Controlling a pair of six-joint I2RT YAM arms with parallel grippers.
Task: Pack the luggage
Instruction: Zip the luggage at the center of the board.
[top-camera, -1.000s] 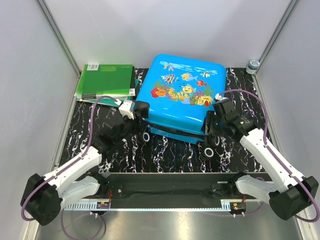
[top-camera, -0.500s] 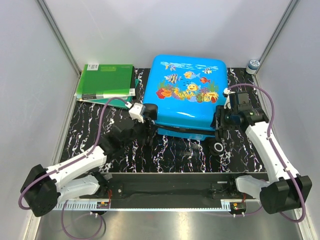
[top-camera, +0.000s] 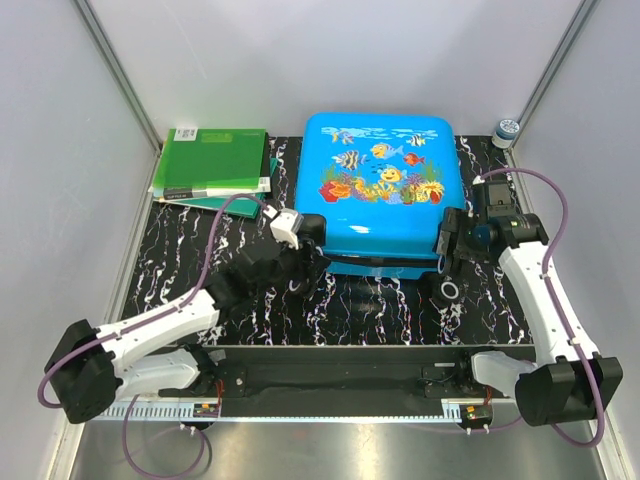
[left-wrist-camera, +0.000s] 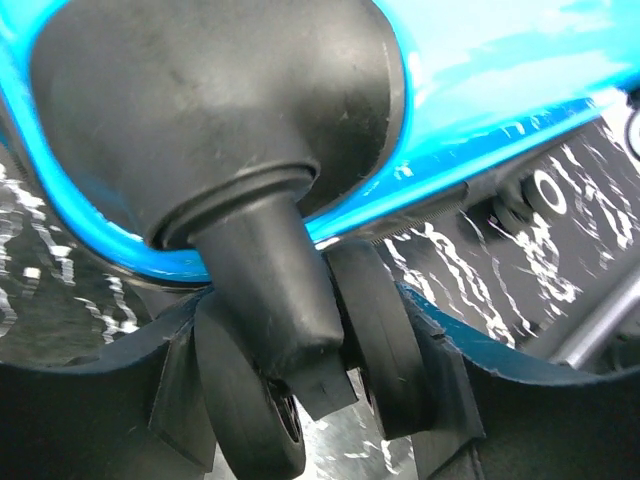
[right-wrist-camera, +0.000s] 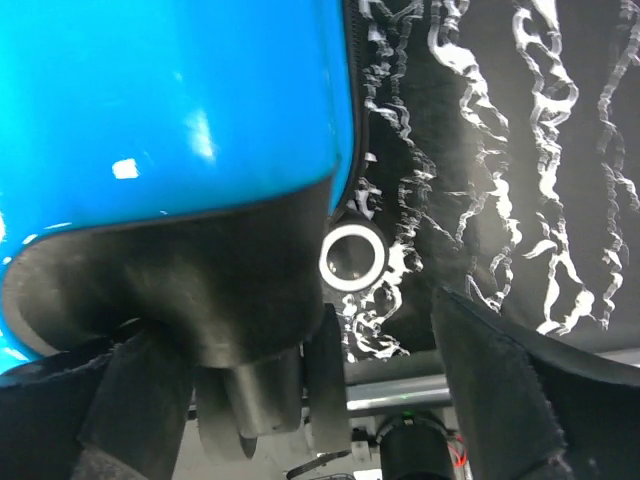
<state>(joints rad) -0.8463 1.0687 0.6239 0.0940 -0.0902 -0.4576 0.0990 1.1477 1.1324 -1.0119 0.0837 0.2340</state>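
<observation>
The luggage (top-camera: 380, 185), a bright-blue fish-print suitcase, lies closed and square on the mat at the back centre. My left gripper (top-camera: 305, 245) is at its near-left corner. In the left wrist view my gripper (left-wrist-camera: 310, 385) is shut on the black twin wheel (left-wrist-camera: 385, 340), a finger against each side, under the blue shell (left-wrist-camera: 480, 60). My right gripper (top-camera: 447, 250) is at the near-right corner. In the right wrist view it (right-wrist-camera: 310, 400) is open around the black wheel (right-wrist-camera: 325, 390), which sits beside the left finger with a gap to the right one. A white-ringed wheel (right-wrist-camera: 352, 257) shows below the shell (right-wrist-camera: 170, 100).
Green folders (top-camera: 210, 160) lie stacked at the back left, beside the luggage. A small jar (top-camera: 507, 130) stands in the back right corner. Grey walls close in on three sides of the black marbled mat (top-camera: 380, 310).
The luggage has turned from tilted to square and shifted right and back. Both grippers moved with it, the left rightward and the right toward the back right.
</observation>
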